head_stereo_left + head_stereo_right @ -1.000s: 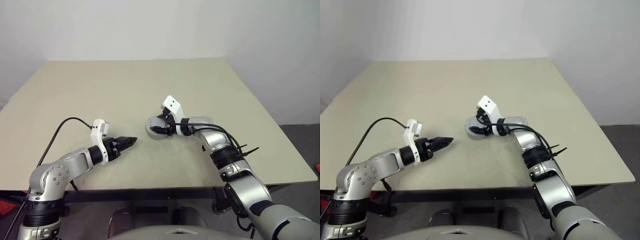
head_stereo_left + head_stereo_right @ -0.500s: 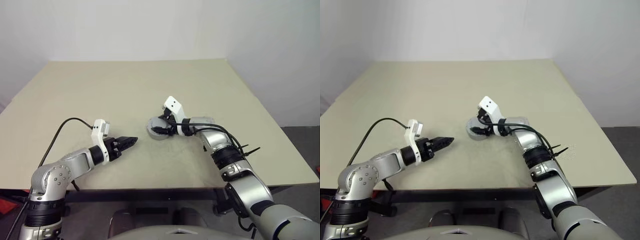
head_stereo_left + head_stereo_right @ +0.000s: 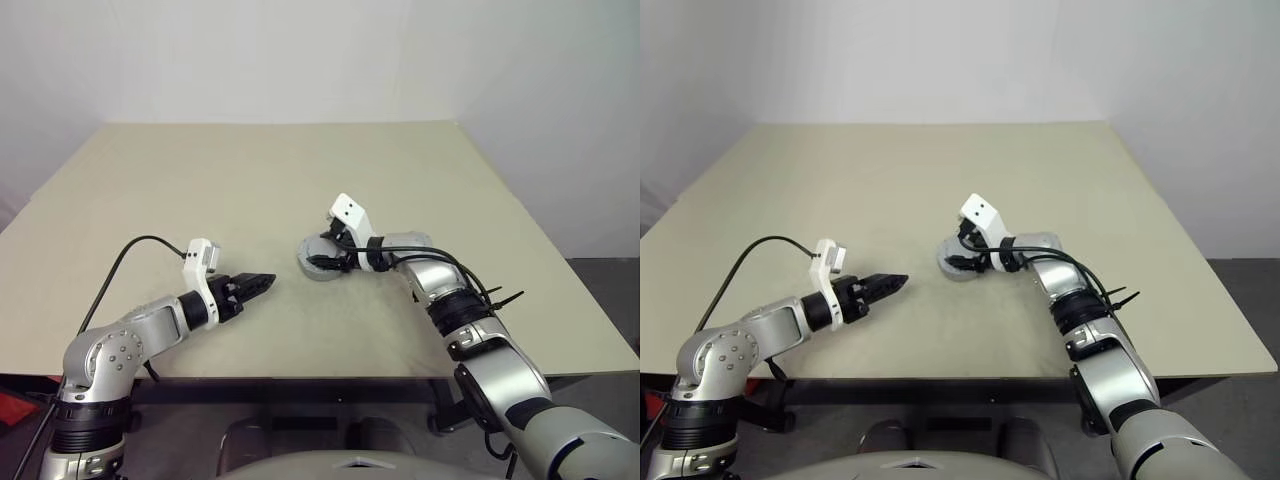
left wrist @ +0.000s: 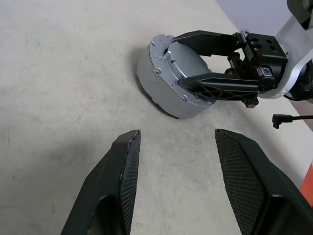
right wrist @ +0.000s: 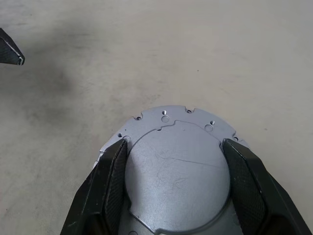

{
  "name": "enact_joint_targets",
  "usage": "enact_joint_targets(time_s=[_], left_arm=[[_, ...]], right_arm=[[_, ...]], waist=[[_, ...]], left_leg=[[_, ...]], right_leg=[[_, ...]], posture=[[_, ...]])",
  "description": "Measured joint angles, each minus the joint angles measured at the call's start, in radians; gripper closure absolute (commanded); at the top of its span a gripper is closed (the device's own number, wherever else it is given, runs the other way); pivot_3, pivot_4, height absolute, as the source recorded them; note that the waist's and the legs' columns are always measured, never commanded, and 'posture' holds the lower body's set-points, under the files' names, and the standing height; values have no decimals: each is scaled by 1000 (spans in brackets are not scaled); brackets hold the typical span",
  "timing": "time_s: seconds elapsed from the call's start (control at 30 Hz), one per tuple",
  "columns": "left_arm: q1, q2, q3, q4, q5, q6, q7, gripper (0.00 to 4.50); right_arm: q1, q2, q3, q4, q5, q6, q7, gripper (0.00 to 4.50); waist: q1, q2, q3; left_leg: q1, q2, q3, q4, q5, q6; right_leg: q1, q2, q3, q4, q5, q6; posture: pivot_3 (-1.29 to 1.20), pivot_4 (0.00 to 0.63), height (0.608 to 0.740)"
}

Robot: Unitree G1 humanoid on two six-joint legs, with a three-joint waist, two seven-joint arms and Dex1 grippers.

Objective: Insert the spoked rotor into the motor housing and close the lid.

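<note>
Housing: the short round silver-grey metal motor housing sits flat on the beige surface, near its middle. It is the landmark for every place below.
Top face: a plain raised silver disc with small screw holes around it faces upward; I cannot tell whether this is the lid already seated or the housing's closed underside. No rotor, windings or cut-outs are visible.
Right gripper: the right gripper reaches over the housing from the robot's right, its jaws straddling the raised disc, one black finger against each side, apparently gripping it.
Left gripper: the left gripper hovers above the surface to the housing's left, well apart from it, aimed at it, jaws parted and empty.
Handling: judged by looks, the housing is solid machined metal, so likely heavy for its size, rigid and not fragile. Its smooth curved wall should be slippery under hard fingers.
Where to hold: across the full diameter on the side wall, or on the raised disc's edge as the right jaws do now. A pinch off-centre would likely let it squirt out.
Count: one housing, one raised disc on it, two grippers, one surface.
</note>
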Motion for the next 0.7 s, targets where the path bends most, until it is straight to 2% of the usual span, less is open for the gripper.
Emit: enact_joint_targets(time_s=[0.2,0.53,0.7], left_arm=[[-5,-4,2,4,0,0,2,1935],[-152,-130,2,121,0,4,68,1935],[-222,-172,-18,216,23,3,75,3418]], right_arm=[[1,-11,1,0,0,-8,10,1512],[6,-16,1,-8,0,-9,11,1512],[11,-16,1,-18,0,-8,9,1512]], waist=[[3,0,0],[7,0,0],[7,0,0]], left_leg=[[0,-1,0,0,-1,1],[0,-1,0,-1,-1,1],[0,-1,0,-2,-1,1]], right_leg=[[2,-1,0,-3,0,0],[2,-1,0,-4,0,0],[2,-1,0,-4,0,1]], posture=[[0,0,740],[0,0,740],[0,0,740]])
